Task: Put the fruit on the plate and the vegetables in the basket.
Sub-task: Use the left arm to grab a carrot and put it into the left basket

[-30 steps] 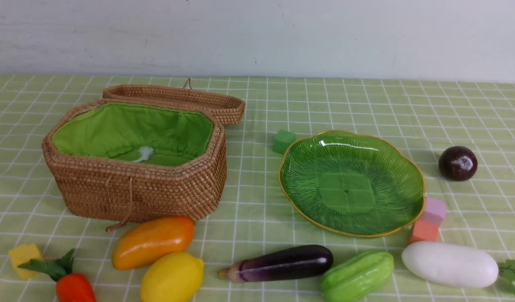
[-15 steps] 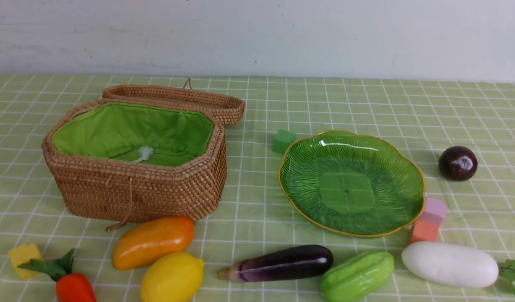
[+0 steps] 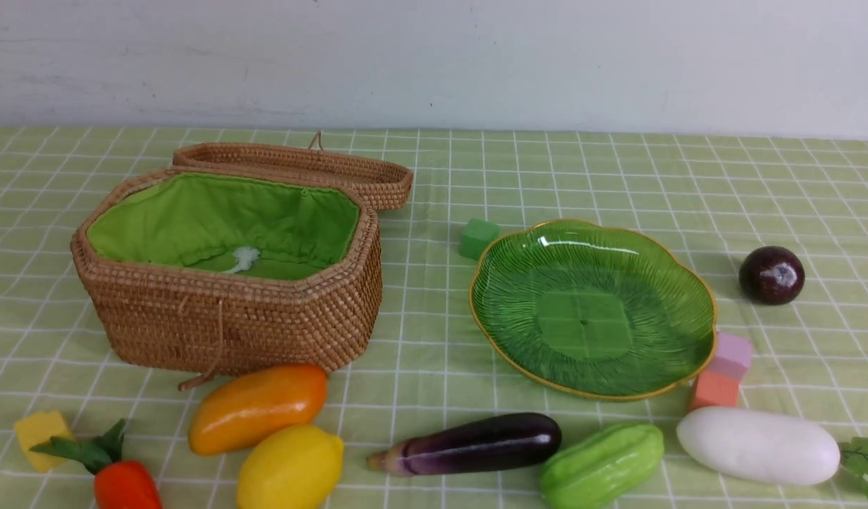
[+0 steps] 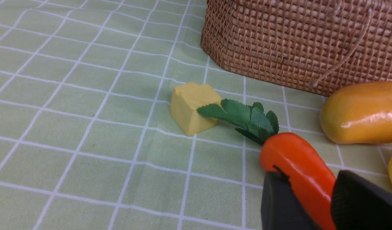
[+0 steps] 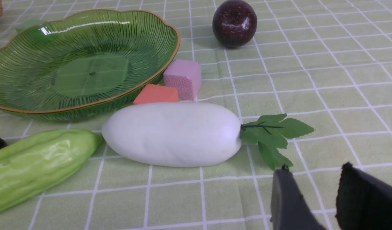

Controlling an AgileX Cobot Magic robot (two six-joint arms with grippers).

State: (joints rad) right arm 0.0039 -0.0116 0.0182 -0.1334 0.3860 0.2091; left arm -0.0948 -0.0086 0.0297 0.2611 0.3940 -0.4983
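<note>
**Green checked cloth [image 3: 618, 170], all seven toys lying loose on it**

We go big to small.

- The basket [image 3: 229, 325] stands left of centre. Its lid [image 3: 300, 166] is flipped open behind it, showing the green lining and a small white tuft [image 3: 243, 258] inside.
- The plate [image 3: 639, 297] is right of centre, well apart from the basket.
- The radish [image 3: 758, 445] lies on its side at near right, leaves toward the right edge.
- The eggplant [image 3: 476, 444] lies near centre, in front of the plate.
- The gourd [image 3: 602, 465] is between eggplant and radish, close to both.
- The mango [image 3: 257, 406] is just in front of the basket's near wall.
- The lemon [image 3: 289, 468] is just beside the mango, nearer us.
- The red-orange vegetable [image 3: 126, 486] is at near left, cut off by the frame edge. Its leaves reach the yellow cube [image 3: 42, 433].
- The purple ball [image 3: 771, 275] sits alone right of the plate, apart from it.
- The green cube [image 3: 478, 237] is at the plate's far-left rim.
- The pink cube [image 3: 731, 355] and orange cube [image 3: 713, 390] touch each other, tucked at the plate's near-right rim.

Neither claw shows in the front view.

- **Left gripper [image 4: 307, 179]:** on its wrist view the black fingers stand apart, with the red-orange vegetable showing in the gap. We cannot tell if the pads touch it.
- **Right gripper [image 5: 314, 172]:** the fingers are apart with only cloth between them, near the radish's leafy end.
</note>
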